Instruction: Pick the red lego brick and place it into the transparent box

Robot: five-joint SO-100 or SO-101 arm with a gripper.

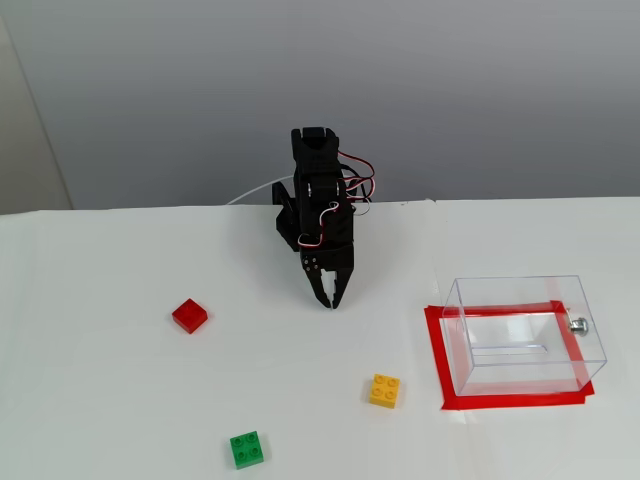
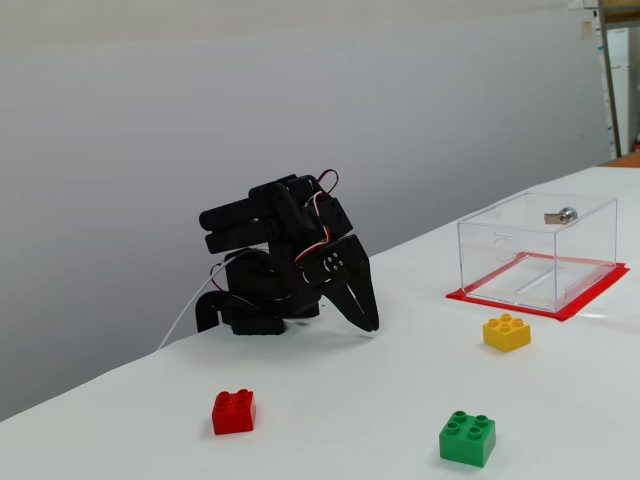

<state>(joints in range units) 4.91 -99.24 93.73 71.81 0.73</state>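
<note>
The red lego brick point(image 1: 189, 315) point(image 2: 233, 411) lies on the white table, to the left in both fixed views. My black gripper point(image 1: 330, 303) point(image 2: 370, 325) is folded down near the arm's base with its tips close to the table, its fingers together and nothing between them. It sits well to the right of the red brick. The transparent box point(image 1: 523, 333) point(image 2: 538, 248) stands on the right with a small silver knob point(image 1: 578, 323) on its wall. Nothing lies inside the box.
A yellow brick point(image 1: 384, 390) point(image 2: 506, 332) lies just left of the box, and a green brick point(image 1: 246, 449) point(image 2: 466, 437) lies near the front edge. A red tape rectangle point(image 1: 440, 375) point(image 2: 590, 302) outlines the box's footprint. A grey wall stands behind the table.
</note>
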